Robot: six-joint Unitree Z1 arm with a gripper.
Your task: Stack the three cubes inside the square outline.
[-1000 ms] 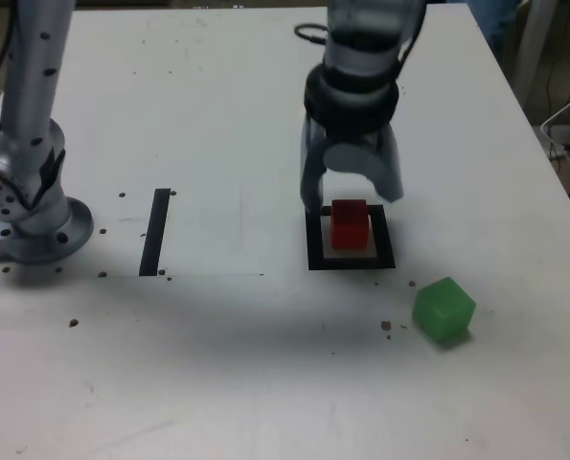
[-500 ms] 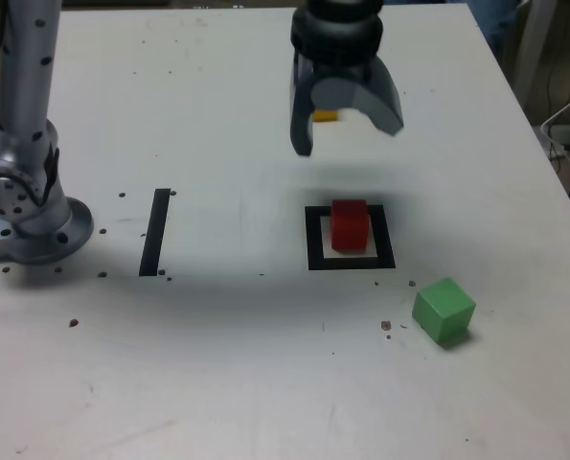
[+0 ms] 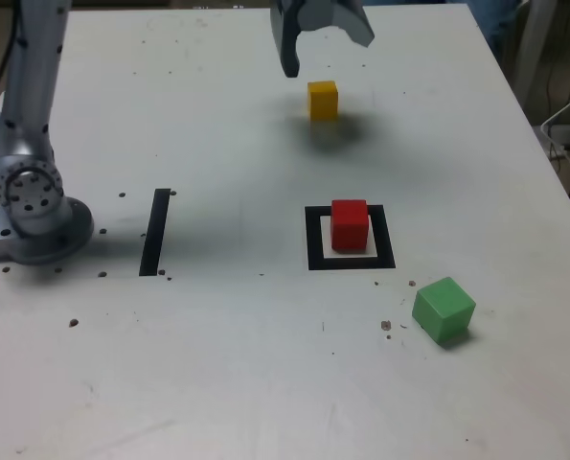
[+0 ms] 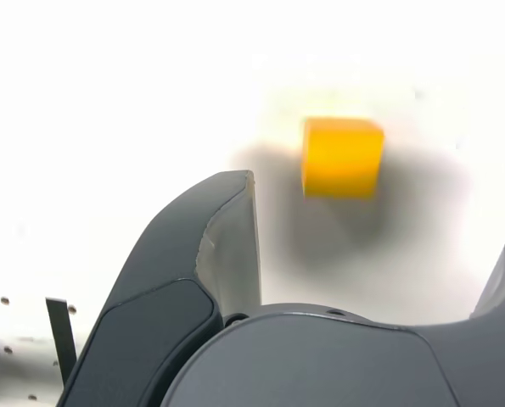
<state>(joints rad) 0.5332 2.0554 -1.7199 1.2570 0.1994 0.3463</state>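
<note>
Tool (image 3: 321, 43) open, empty, above yellow cube (image 3: 323, 100), path clear

A white, speckled worktop (image 3: 217, 383) fills the scene; cables (image 3: 564, 125) trail beyond its edge, right of the claw (image 3: 321, 43).

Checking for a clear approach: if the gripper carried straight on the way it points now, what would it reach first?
Most likely the yellow cube: the open gripper points toward it, with only bare table between. Depth is hard to judge, so it may land just short.
</note>
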